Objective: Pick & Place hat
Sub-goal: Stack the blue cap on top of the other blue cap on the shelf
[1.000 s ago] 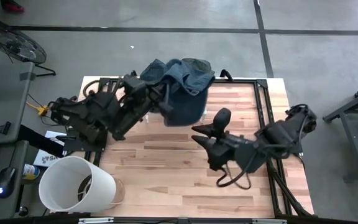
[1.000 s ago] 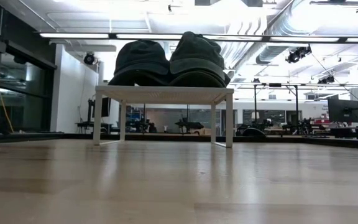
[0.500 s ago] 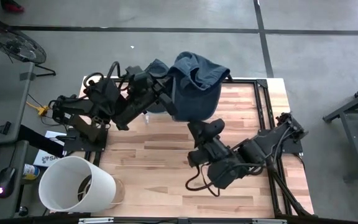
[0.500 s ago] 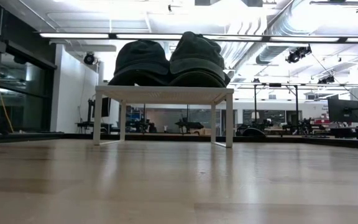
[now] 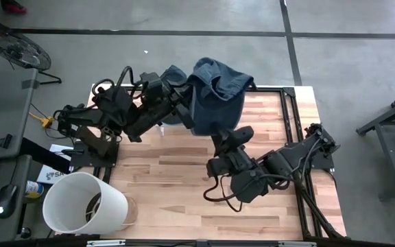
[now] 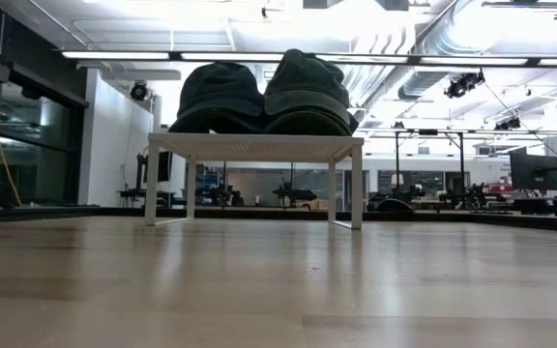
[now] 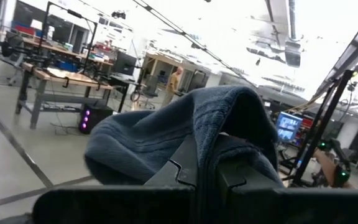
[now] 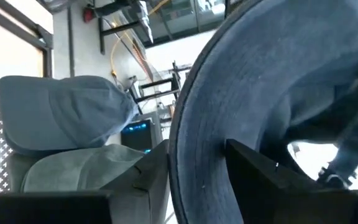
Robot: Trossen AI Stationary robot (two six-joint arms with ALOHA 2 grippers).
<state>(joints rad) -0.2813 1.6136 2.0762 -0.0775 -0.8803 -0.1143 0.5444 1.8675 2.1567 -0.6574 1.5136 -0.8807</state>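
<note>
- A white bucket (image 5: 82, 203) stands at the near left corner of the wooden table (image 5: 184, 199), apart from both arms.
- The right gripper (image 5: 223, 142) reaches from the right side toward the middle of the table, just under the lower edge of the blue hat (image 5: 217, 92). In the right wrist view its fingers (image 8: 263, 180) are spread with the hat's brim (image 8: 229, 93) running between them; whether they press on it, I cannot tell.
- The left gripper (image 7: 207, 177) comes in from the left and holds the blue hat up above the far half of the table. Its fingers are pressed together, pinching a fold of the hat's fabric, which drapes over them in the left wrist view.
- At the far edge of the table a small white stand (image 6: 255, 147) carries two dark caps side by side: the left cap (image 6: 220, 97) and the right cap (image 6: 307, 92), touching each other.
</note>
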